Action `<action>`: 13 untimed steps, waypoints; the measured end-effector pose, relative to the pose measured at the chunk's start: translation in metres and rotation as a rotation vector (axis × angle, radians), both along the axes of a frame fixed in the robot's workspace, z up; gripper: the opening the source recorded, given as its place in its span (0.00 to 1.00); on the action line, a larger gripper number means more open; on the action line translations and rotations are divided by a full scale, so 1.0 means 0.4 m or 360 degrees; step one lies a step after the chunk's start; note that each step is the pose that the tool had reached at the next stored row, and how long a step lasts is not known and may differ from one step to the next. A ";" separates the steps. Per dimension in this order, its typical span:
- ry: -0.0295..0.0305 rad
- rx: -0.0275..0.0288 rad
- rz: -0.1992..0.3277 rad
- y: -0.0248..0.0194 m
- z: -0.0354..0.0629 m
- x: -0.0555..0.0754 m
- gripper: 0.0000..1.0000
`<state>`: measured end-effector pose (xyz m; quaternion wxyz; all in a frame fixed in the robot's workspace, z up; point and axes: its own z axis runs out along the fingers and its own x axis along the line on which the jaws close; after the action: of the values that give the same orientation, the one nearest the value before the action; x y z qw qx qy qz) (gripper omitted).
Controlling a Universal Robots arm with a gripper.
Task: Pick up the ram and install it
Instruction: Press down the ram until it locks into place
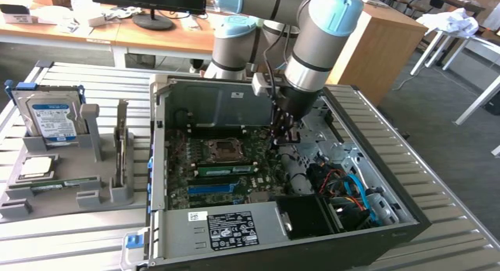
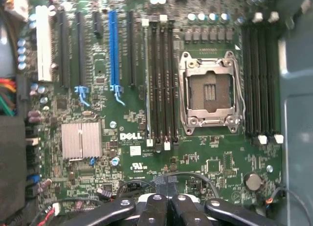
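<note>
A green ram (image 1: 226, 170) with a pale label stands on edge in a memory slot of the motherboard (image 1: 191, 165), on the near side of the open processor socket (image 1: 222, 149). In the wrist view its thin edge (image 2: 146, 84) shows in the slot farthest from the socket (image 2: 209, 91). My gripper (image 1: 285, 137) hangs inside the computer case, just to the exterior view's right of the socket. It is a little above the board. Its black fingers (image 2: 156, 206) are pressed together with nothing between them, so my gripper (image 2: 167, 202) is shut and empty.
A grey holder (image 1: 93, 192) left of the case (image 1: 234, 230) carries a silver hard drive (image 1: 53, 120), a square processor chip (image 1: 37, 165) and another green stick (image 1: 56, 183). Cables (image 1: 348, 189) fill the case's right side. The power supply (image 1: 226, 227) lies at the near wall.
</note>
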<state>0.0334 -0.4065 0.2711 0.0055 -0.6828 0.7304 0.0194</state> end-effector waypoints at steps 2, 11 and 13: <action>-0.00001 -0.00005 -0.0058 0.000 -0.001 0.000 0.10; -0.00002 -0.00031 -0.0312 0.000 -0.003 0.000 0.10; -0.00001 -0.00037 -0.0368 0.000 -0.003 0.000 0.10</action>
<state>0.0334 -0.4065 0.2699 0.0069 -0.5940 0.8043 0.0178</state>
